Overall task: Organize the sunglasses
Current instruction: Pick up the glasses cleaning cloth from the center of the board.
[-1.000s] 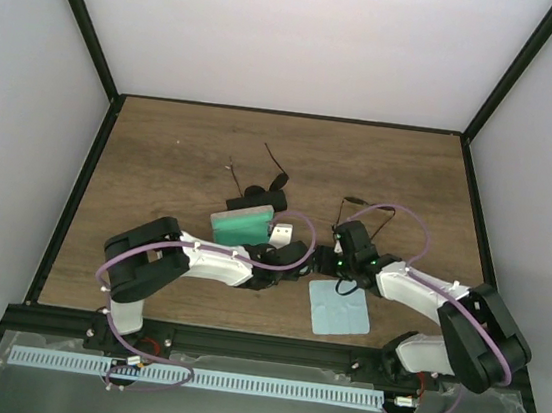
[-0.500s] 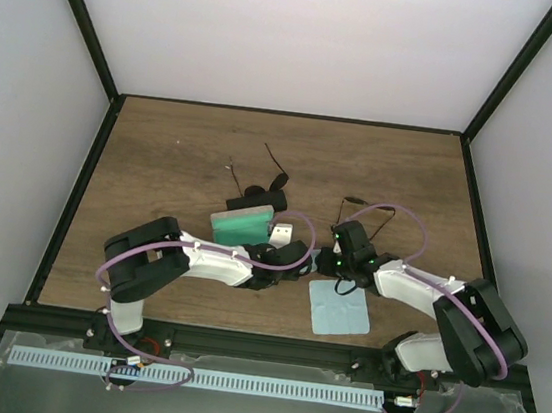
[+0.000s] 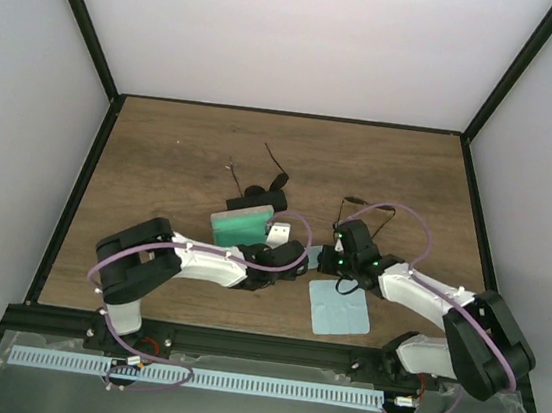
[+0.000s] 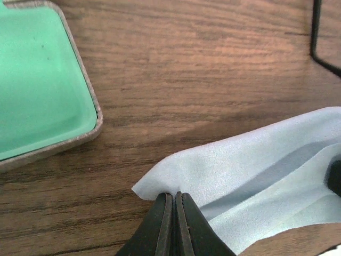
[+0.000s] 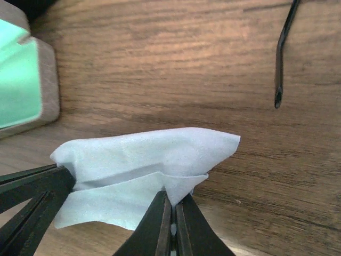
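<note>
The left arm (image 3: 204, 261) and right arm (image 3: 426, 294) both reach forward and bend inward, wrists low and nearly meeting. The left gripper (image 4: 174, 198) has its jaws pressed together on a cloth (image 4: 250, 165) corner. The right gripper (image 5: 173, 198), jaws likewise closed, pinches the same cloth's edge.

Sunglasses (image 3: 277, 181) lie just behind the case (image 3: 241, 226), another pair (image 3: 357, 203) to its right.

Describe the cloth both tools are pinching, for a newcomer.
On the wooden table, look right of the green-lined open case, between the arm tips. The light blue cloth there is bunched, pinched by the left tool and right tool; the other blue cloth lies flat nearer the bases.
</note>
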`<action>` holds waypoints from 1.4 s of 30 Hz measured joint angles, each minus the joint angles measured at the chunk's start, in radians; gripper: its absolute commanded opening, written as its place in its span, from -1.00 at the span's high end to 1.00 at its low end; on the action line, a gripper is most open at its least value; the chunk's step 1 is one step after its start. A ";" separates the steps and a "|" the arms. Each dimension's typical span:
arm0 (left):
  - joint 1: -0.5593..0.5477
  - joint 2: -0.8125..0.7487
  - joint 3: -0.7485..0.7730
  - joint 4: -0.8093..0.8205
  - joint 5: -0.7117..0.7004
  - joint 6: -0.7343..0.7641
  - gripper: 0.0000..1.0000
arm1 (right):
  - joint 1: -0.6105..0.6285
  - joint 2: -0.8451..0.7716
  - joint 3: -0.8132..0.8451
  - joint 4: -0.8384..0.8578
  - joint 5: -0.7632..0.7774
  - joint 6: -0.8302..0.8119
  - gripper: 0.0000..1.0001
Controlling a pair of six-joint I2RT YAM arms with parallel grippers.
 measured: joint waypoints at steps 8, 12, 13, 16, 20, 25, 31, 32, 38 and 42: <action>0.000 -0.049 0.000 -0.005 -0.028 0.009 0.92 | 0.000 -0.095 0.000 -0.009 -0.008 0.000 0.99; 0.001 -0.061 0.000 -0.021 -0.040 0.014 0.92 | 0.000 -0.101 0.000 -0.016 -0.023 0.000 0.99; 0.001 -0.068 0.001 -0.030 -0.045 0.015 0.92 | 0.000 -0.101 0.000 -0.016 -0.029 0.000 0.99; 0.001 -0.098 0.001 -0.056 -0.066 0.018 0.91 | 0.002 -0.101 0.001 -0.015 -0.044 0.000 0.99; 0.001 -0.167 0.001 -0.094 -0.101 0.018 0.92 | 0.032 -0.078 0.019 -0.008 -0.056 0.003 0.99; 0.002 -0.231 -0.002 -0.146 -0.157 0.017 0.91 | 0.100 0.016 0.100 0.001 -0.042 0.019 0.99; 0.012 -0.259 -0.035 -0.212 -0.201 0.016 0.91 | 0.179 0.153 0.222 0.008 -0.007 0.050 0.99; 0.016 -0.266 -0.045 -0.221 -0.209 0.015 0.91 | 0.187 0.162 0.230 0.011 -0.005 0.051 0.99; 0.039 -0.310 -0.089 -0.270 -0.258 -0.014 0.91 | 0.232 0.269 0.331 0.018 0.013 0.063 0.99; 0.054 -0.326 -0.109 -0.293 -0.291 -0.039 0.91 | 0.249 0.340 0.398 0.017 0.017 0.064 0.99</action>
